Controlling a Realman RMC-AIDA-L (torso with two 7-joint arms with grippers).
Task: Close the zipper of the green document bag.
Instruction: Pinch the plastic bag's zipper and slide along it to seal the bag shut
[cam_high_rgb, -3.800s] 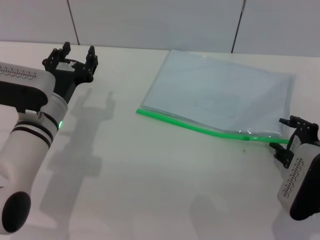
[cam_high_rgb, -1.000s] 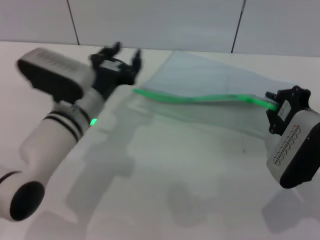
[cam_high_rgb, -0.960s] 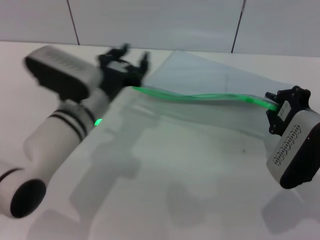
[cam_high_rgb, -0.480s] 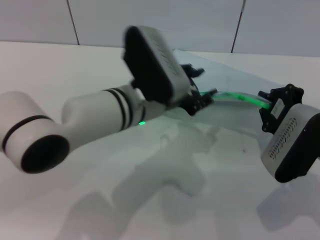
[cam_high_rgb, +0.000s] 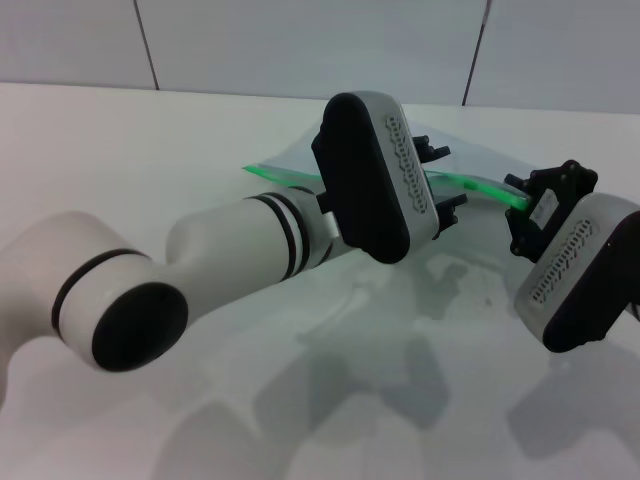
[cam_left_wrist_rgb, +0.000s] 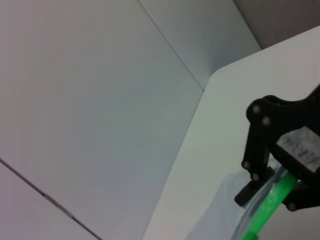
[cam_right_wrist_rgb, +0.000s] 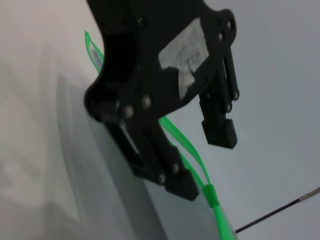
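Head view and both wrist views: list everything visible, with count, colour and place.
Bag: one, translucent pale grey, far side of the table, behind both arms.
Zipper: one, bright green, along the bag's near edge.
Table: one, white, under everything.
Wall: grey panels, behind the table.
Left end effector: black, open, straddling the zipper mid-length.
Right end effector: black, shut on the zipper's right end.

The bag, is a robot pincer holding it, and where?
Yes. The right pincer grips the bag by one end of its green zipper, lifted off the table. The left pincer is open beside the strip.
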